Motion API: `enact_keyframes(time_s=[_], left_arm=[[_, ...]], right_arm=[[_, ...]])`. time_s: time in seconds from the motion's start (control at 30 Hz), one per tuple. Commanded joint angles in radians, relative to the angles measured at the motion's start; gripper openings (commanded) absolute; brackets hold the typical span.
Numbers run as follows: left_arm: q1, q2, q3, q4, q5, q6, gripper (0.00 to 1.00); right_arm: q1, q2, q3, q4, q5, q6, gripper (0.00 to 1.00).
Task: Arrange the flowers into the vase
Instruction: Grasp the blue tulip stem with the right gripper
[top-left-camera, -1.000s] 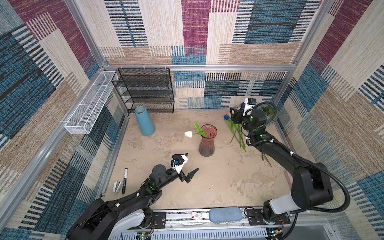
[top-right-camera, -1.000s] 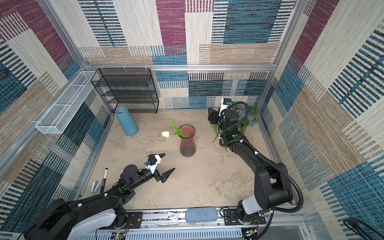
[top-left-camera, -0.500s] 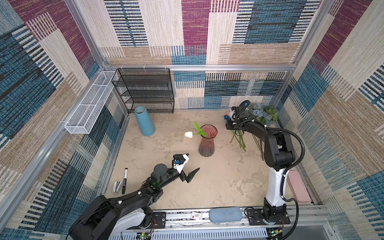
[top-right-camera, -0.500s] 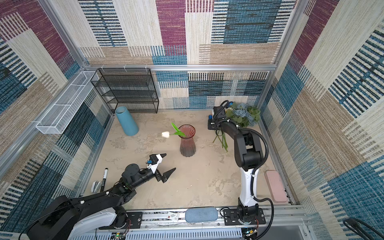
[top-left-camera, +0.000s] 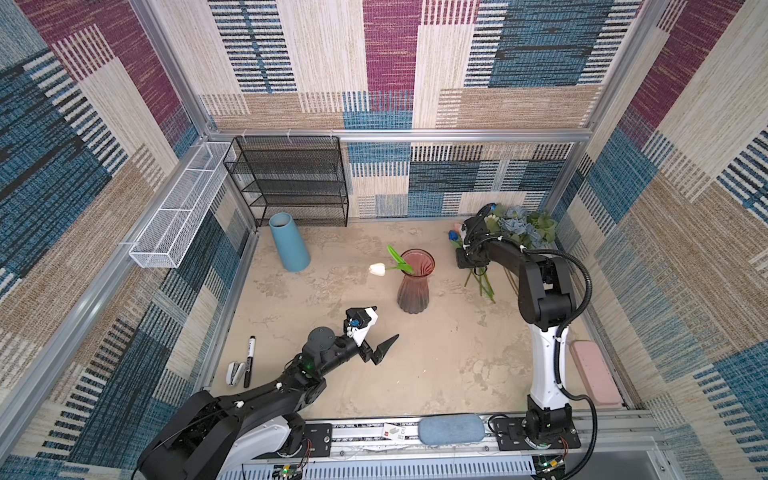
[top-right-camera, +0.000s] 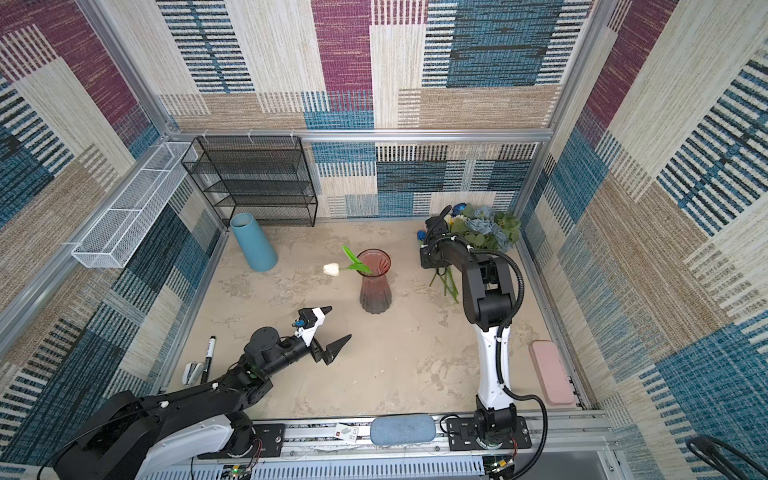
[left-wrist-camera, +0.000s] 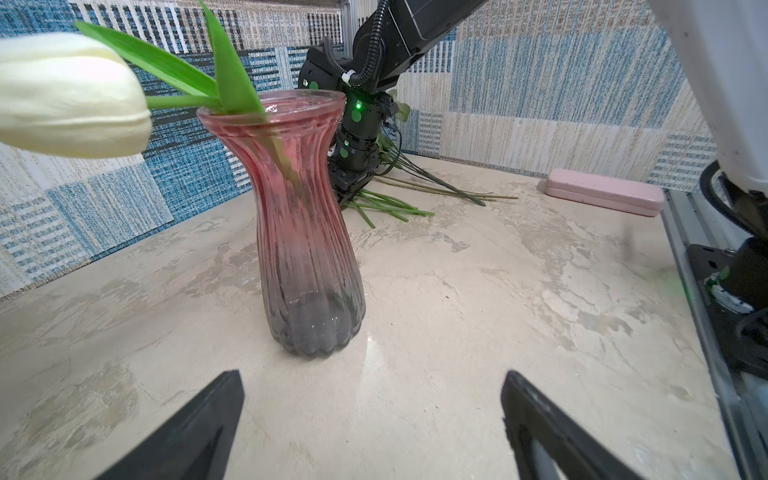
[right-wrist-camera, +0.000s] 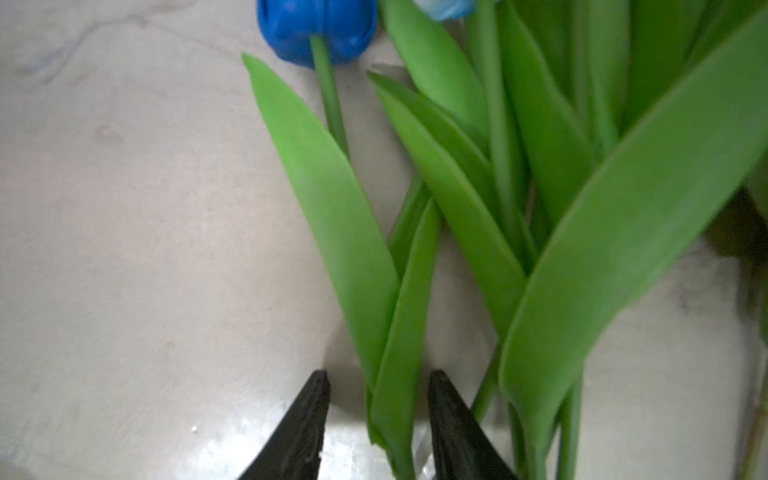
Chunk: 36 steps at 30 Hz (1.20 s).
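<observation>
The ribbed pink glass vase (top-left-camera: 414, 286) (top-right-camera: 375, 282) (left-wrist-camera: 303, 232) stands mid-table with one white tulip (top-left-camera: 377, 269) (left-wrist-camera: 70, 95) leaning out over its rim. The other flowers (top-left-camera: 519, 228) (top-right-camera: 486, 226) lie heaped in the far right corner, stems toward the front. My right gripper (top-left-camera: 468, 262) (right-wrist-camera: 378, 374) points down onto their stems. Its narrow jaws are open and straddle the leaves of a blue tulip (right-wrist-camera: 318, 29), with a gap on each side. My left gripper (top-left-camera: 384, 323) (left-wrist-camera: 370, 376) is wide open and empty, low in front of the vase.
A blue cylinder (top-left-camera: 289, 243) stands at the back left by a black wire shelf (top-left-camera: 291, 183). A white wire basket (top-left-camera: 178, 208) hangs on the left wall. A marker (top-left-camera: 250, 359) and stapler (top-left-camera: 235, 372) lie front left, and a pink case (top-left-camera: 594, 372) front right.
The right arm has leaned toward the back and its gripper has come down and forward from the blooms onto the stems, jaws narrowing around the blue tulip's leaves. The left arm has barely moved.
</observation>
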<state>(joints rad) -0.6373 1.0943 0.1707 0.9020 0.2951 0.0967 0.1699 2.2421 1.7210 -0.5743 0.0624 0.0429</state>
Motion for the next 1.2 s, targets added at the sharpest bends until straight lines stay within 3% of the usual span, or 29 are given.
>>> enact_keyframes(time_s=[0.0, 0.13, 0.27, 0.73, 0.9, 1.03, 1.1, 1.17], left_arm=[[-0.001, -0.003, 0.007, 0.008, 0.009, 0.000, 0.99], [0.000, -0.011, 0.007, -0.004, 0.002, 0.005, 0.99], [-0.001, -0.010, 0.009, -0.005, 0.003, 0.005, 0.99], [-0.001, -0.010, 0.009, -0.008, 0.001, 0.003, 0.99], [-0.001, -0.010, 0.012, -0.010, 0.003, 0.000, 0.99], [-0.001, -0.002, 0.018, -0.019, 0.009, 0.001, 0.99], [0.001, -0.002, 0.017, -0.016, 0.009, 0.000, 0.99], [-0.001, -0.008, 0.015, -0.015, 0.013, -0.003, 0.99]], right_arm=[[0.000, 0.021, 0.021, -0.016, -0.001, -0.024, 0.36], [0.001, 0.027, 0.034, -0.024, -0.034, -0.027, 0.23], [0.001, 0.009, 0.025, -0.012, -0.089, -0.026, 0.16], [0.002, -0.060, 0.026, 0.021, -0.278, 0.056, 0.11], [0.003, -0.055, 0.021, 0.041, -0.333, 0.096, 0.14], [0.020, -0.026, 0.026, 0.038, -0.311, 0.120, 0.18], [0.031, -0.015, 0.031, 0.031, -0.296, 0.127, 0.35], [0.039, -0.015, 0.033, 0.024, -0.294, 0.121, 0.41]])
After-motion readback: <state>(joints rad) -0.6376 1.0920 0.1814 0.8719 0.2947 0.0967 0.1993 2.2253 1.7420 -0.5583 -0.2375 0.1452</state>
